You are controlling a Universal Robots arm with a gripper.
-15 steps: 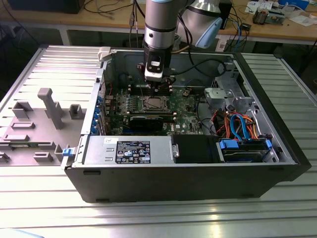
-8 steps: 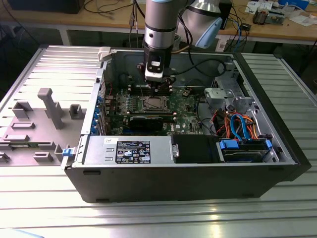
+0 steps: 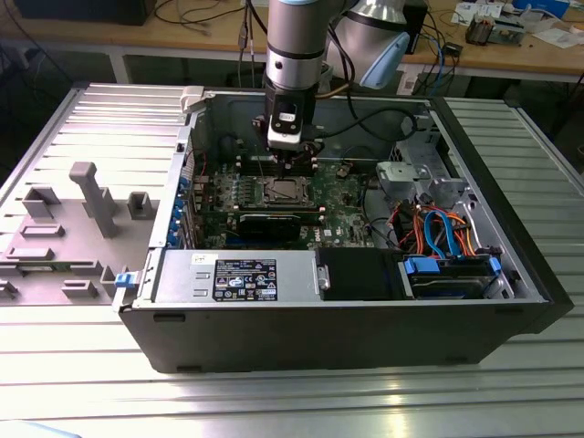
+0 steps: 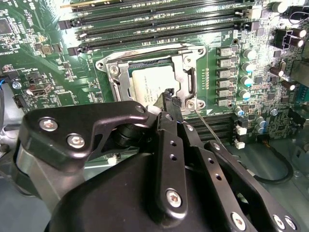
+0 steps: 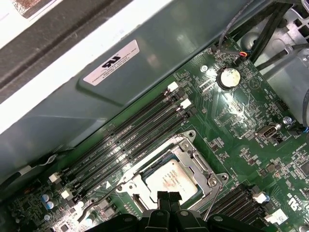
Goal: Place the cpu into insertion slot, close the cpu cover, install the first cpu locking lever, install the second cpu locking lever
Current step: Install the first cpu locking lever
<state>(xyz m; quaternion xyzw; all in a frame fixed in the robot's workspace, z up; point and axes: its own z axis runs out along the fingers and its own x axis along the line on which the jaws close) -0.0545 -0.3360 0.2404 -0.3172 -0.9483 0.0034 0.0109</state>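
**While parked at socket edge: gripper closed, chip seated under cover**

Exterior view:
- Open computer case [image 3: 319,339] lying on ribbed metal surface [image 3: 365,401].
- Arm reaching down into it from 12 o'clock.
- Gripper [image 3: 294,167] just above insertion slot [image 3: 278,192], slightly toward 12 o'clock of it.
- Slot near middle of green motherboard [image 3: 342,219].
- Power supply [image 3: 237,274] at 6 o'clock of slot, along near case wall.
- Bundle of blue and orange cables [image 3: 438,233] at 3 o'clock.
- Grey moulded fixture [image 3: 87,210] outside case at 9 o'clock, well apart.

Second wrist view:
- Cpu [image 4: 152,82] lying flat in slot, silvery top up.
- Cpu cover [image 4: 186,72] down around it, chip showing through cut-out window.
- Fingertips pressed together, no gap seen, poised over one corner of cover, beside a screw.
- Cannot tell whether tips touch metal or pinch anything.
- Thin wire locking lever [image 4: 208,129] running slantwise from that corner, just beside the gripper.

First wrist view:
- Same layout: chip under cover, closed tips at its edge.
- Memory slots [image 5: 125,140] lying parallel between cover and case wall.
- Round coin battery [image 5: 228,77] farther along board.
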